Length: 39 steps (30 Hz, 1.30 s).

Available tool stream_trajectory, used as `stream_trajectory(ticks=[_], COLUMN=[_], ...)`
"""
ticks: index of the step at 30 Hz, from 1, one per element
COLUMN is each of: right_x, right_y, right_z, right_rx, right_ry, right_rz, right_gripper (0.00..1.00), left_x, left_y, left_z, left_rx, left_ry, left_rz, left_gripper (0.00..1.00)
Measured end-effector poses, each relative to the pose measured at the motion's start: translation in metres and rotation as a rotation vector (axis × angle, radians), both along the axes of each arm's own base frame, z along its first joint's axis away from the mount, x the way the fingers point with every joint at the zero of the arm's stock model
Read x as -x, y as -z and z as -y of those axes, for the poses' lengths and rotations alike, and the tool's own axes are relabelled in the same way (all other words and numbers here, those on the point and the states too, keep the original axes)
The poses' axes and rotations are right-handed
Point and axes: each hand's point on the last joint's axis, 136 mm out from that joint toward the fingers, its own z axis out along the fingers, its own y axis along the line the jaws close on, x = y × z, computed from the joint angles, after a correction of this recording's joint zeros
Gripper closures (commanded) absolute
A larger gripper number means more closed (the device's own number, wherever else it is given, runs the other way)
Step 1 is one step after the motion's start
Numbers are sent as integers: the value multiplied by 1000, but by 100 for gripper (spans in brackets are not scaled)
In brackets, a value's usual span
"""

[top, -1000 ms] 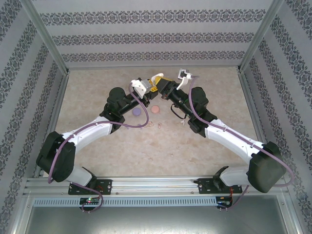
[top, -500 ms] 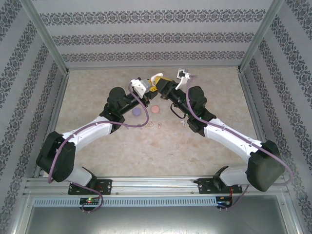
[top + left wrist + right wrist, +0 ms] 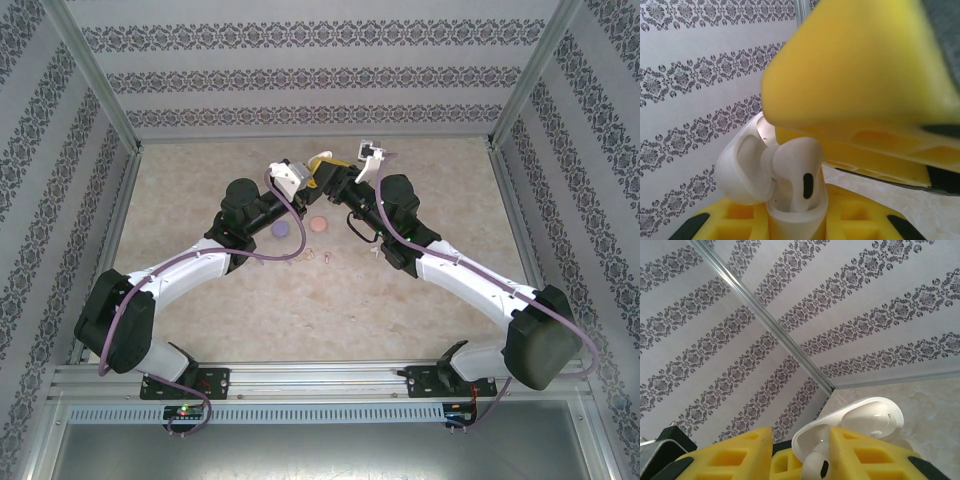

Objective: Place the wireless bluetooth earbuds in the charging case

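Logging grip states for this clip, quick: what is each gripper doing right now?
Left gripper: closed, holding the case.
Right gripper: jaws around the earbud in the case, opening.

In the left wrist view a blurred yellow finger (image 3: 855, 65) of the right tool (image 3: 801, 452) blocks your sight of everything behind it, and the charging case (image 3: 740, 172) runs off the bottom edge beneath the white earbud (image 3: 797, 172). From above, the loose earbuds (image 3: 311, 257) on the table (image 3: 200, 185) are too small for you to make out.
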Motion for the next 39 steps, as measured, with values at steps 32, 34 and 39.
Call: stream_trajectory(ticks=[32,34,39], right_x=[-18,-18,-19], right_y=[12,12,12], right_z=[1,2,5], right_rx=[-55,-50,-31], right_ry=[102,109,127], right_rz=[-281,-291,-304], right_gripper=[40,38,35], left_x=[-5,-4,-3], left_y=[22,23,24], left_z=[1,1,2], left_rx=[111,117,129], left_ry=[12,16,24], left_rz=[-155,-159,-165], left_gripper=[100,100,100])
